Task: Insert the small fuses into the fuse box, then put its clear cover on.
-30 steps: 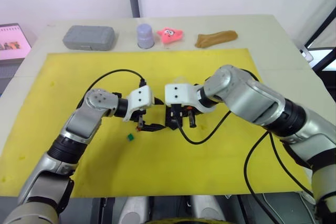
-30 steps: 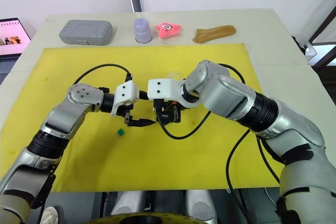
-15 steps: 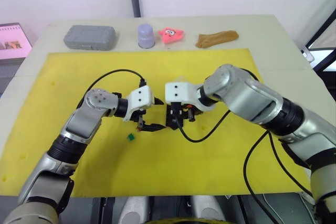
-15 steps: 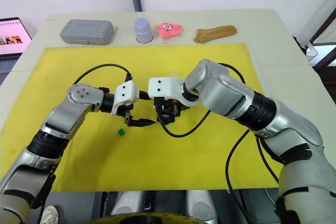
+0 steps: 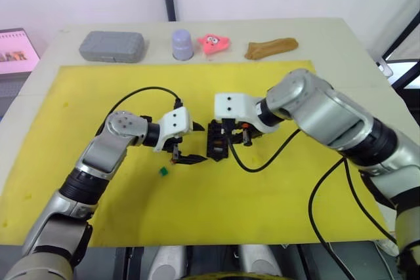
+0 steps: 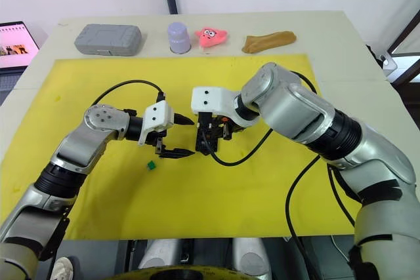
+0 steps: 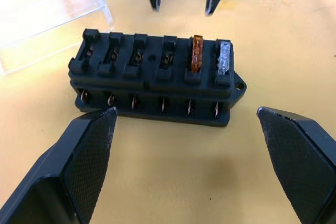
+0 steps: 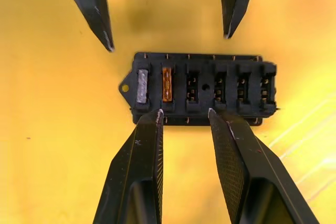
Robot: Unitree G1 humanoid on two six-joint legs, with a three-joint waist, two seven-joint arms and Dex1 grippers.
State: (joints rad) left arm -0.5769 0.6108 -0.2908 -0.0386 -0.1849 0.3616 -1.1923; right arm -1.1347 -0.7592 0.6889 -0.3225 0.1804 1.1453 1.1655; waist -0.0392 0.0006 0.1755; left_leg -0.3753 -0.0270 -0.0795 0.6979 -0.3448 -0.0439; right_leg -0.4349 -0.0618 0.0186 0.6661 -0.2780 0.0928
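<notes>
My left hand and right hand, both spread and empty, flank the small black slotted plastic fuse box; the clear cover lies beside it on the yellow mat.

Black fuse box; amber fuse, grey fuse; green fuse; yellow mat; clear cover.

One black fuse box, showing six slots. Two fuses sitting in slots: one amber fuse, one grey fuse. One green fuse lying loose on one yellow mat. One clear cover. Two grippers: left gripper, right gripper. One grey case.
</notes>
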